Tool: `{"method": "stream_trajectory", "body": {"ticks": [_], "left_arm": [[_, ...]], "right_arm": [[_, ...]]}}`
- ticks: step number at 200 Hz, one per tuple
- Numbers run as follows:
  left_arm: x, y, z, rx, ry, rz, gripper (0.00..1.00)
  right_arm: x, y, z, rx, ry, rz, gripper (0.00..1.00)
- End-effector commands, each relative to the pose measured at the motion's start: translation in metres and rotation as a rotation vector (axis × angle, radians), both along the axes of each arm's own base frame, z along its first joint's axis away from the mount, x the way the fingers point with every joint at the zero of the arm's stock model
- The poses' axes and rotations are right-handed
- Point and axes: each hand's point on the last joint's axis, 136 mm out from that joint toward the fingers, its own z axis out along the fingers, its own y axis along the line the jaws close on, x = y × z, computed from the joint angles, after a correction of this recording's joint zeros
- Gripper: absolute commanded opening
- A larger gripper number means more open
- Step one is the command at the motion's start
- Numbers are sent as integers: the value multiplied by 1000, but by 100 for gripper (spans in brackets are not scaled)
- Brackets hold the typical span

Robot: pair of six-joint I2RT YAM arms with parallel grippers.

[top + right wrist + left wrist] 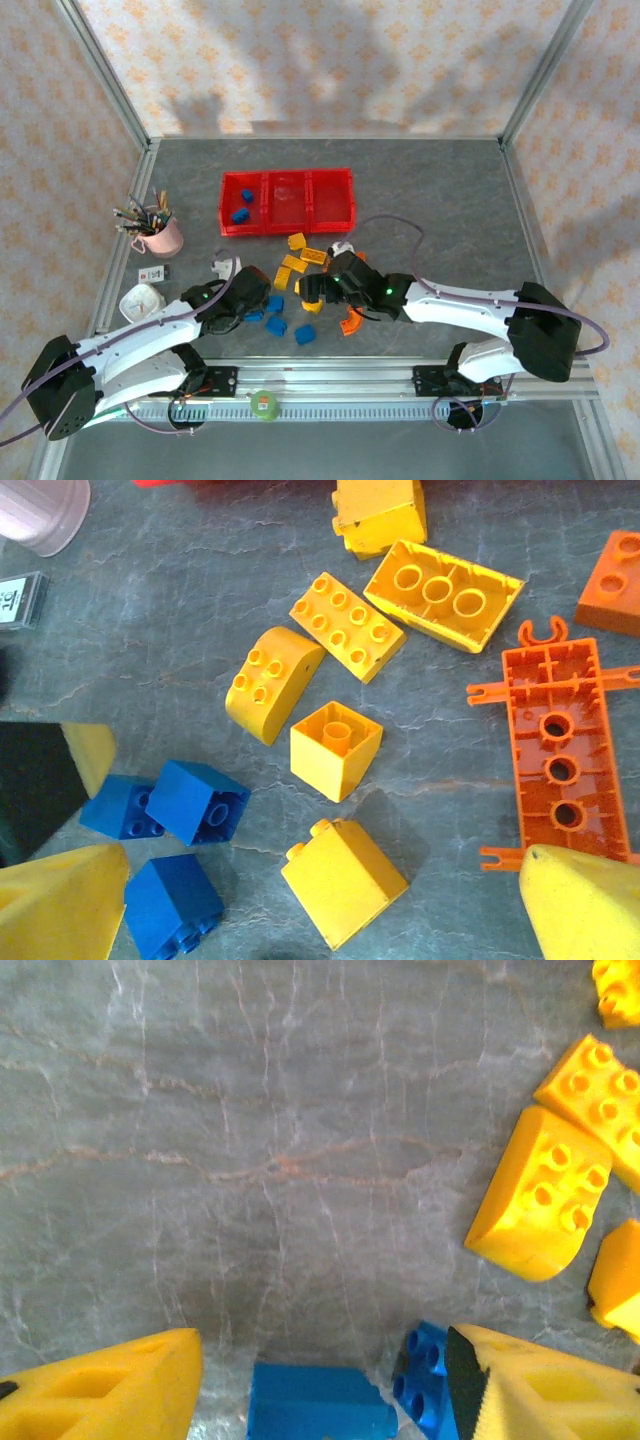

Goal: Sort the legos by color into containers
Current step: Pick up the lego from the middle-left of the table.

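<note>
Hovering low over the grey table [300, 1110], my left gripper [325, 1345] held its fingers [110, 1390] spread. A blue brick [320, 1405] lay loose in the gap, touching neither pad as far as I could tell, and a second blue brick [422, 1385] sat just beside the other finger. My right gripper [318, 855] stood spread wide and pinched nothing, with a yellow brick [345, 895] on the table between its fingers. More yellow legos [345, 625] and an orange plate [558, 750] were scattered around it. The containers [225, 205] waited at the far side, well apart from both grippers. Two blue pieces [240, 213] lay in the bin at the left of the overhead view, and the other two bins looked bare. I judged the sort to be at an early stage, with a pick of the blue brick in hand. The next move called for settling lower and closing squarely on that brick without snagging its neighbour, then carrying it to the bin with the blues.
</note>
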Motion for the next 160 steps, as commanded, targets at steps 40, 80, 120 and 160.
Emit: {"method": "stream_trajectory", "body": {"ticks": [40, 80, 120, 160], "left_arm": [[-18, 0, -27, 13, 75, 6, 68], [-22, -8, -36, -15, 96, -36, 68], [-22, -6, -43, -6, 97, -31, 67], [-20, -7, -47, 3, 97, -36, 64]], "right_arm": [[4, -4, 5, 26, -18, -54, 100], [5, -4, 5, 22, -21, -58, 100], [6, -2, 7, 25, -22, -58, 100], [6, 0, 7, 22, -20, -55, 100]]}}
